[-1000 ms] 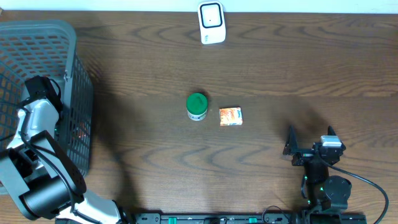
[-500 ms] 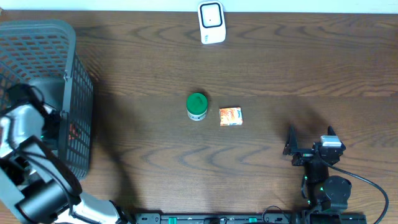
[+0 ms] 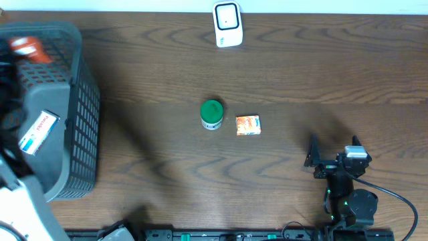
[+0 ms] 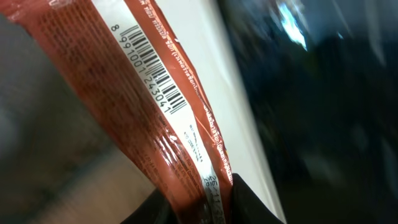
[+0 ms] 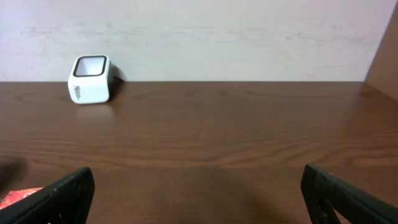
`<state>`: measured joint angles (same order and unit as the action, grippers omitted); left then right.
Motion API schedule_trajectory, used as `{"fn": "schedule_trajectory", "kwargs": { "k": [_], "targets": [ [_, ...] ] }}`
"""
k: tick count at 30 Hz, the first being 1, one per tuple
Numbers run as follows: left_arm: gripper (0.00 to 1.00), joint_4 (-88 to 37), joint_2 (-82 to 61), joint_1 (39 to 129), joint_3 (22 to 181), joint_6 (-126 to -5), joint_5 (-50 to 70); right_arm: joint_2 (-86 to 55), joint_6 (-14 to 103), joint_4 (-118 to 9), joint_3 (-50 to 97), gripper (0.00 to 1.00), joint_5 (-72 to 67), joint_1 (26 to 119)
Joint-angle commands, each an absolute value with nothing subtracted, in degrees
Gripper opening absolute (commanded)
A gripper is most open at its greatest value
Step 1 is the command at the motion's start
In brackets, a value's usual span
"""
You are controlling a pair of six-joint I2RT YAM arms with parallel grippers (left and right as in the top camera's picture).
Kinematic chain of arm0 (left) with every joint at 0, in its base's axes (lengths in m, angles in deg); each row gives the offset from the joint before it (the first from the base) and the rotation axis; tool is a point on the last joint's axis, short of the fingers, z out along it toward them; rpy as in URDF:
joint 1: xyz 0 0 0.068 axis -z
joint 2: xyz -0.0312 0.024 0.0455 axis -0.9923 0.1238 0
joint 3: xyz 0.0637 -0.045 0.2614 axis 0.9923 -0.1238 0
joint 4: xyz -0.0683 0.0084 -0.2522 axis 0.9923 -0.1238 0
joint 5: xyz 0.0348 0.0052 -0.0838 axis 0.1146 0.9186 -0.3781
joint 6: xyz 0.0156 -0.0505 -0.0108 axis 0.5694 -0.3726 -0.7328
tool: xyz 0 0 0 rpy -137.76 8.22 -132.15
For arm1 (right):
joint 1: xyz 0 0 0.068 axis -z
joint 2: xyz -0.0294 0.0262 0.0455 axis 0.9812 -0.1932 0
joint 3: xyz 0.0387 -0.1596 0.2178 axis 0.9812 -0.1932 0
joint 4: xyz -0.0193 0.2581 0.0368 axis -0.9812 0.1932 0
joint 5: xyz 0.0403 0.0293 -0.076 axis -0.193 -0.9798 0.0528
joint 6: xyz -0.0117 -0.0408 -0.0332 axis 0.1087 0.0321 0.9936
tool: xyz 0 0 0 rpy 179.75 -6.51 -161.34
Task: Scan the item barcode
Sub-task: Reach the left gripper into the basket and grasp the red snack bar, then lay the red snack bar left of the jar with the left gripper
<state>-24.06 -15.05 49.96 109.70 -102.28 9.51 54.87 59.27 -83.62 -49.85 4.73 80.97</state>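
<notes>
An orange-brown packet (image 4: 155, 124) with a white strip and a printed barcode (image 4: 148, 65) fills the left wrist view. My left gripper (image 4: 200, 208) is shut on its lower end, a dark finger on either side. Overhead, the packet is a blurred orange patch (image 3: 28, 48) over the basket's far left corner. The white scanner (image 3: 227, 25) stands at the table's far edge, also seen in the right wrist view as a white scanner (image 5: 91, 79). My right gripper (image 3: 333, 152) rests open at the front right, nothing between its fingers (image 5: 69, 193).
A grey mesh basket (image 3: 81, 120) stands at the left with a white packet (image 3: 38, 130) inside. A green-lidded jar (image 3: 212, 114) and a small orange box (image 3: 247, 125) sit mid-table. A pale wall runs behind the table.
My left gripper closed inside the basket and rose out of it with the orange-brown packet. The white packet in the basket is now uncovered. The right arm has not moved.
</notes>
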Motion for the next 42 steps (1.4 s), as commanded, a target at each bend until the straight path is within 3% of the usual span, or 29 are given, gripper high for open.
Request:
{"fn": "schedule_trajectory", "kwargs": {
  "k": [1,5,9,13,28,42],
  "targets": [
    [0.26,-22.4,-14.9,69.3,109.0,-96.6,2.3,55.1,58.9,-83.4,-49.9,0.99,4.8,80.8],
    [0.28,-27.3,-11.6,90.0,109.0,-79.5,12.1,55.1,58.9,-83.4,-49.9,0.99,4.9,80.8],
    [0.28,-38.0,-5.7,103.1,108.9,-75.9,34.9,55.1,58.9,-83.4,-49.9,0.99,4.9,80.8],
    [0.28,-44.8,2.8,110.5,108.0,-75.9,44.0,55.1,58.9,-83.4,-49.9,0.99,4.8,80.8],
    [0.27,-43.3,35.4,110.7,106.3,-81.6,46.3,55.1,58.9,-83.4,-49.9,0.99,4.8,80.8],
    [0.26,-43.3,34.5,110.7,106.3,-81.7,46.3,55.1,58.9,-83.4,-49.9,0.99,4.9,80.8]
  ]
}}
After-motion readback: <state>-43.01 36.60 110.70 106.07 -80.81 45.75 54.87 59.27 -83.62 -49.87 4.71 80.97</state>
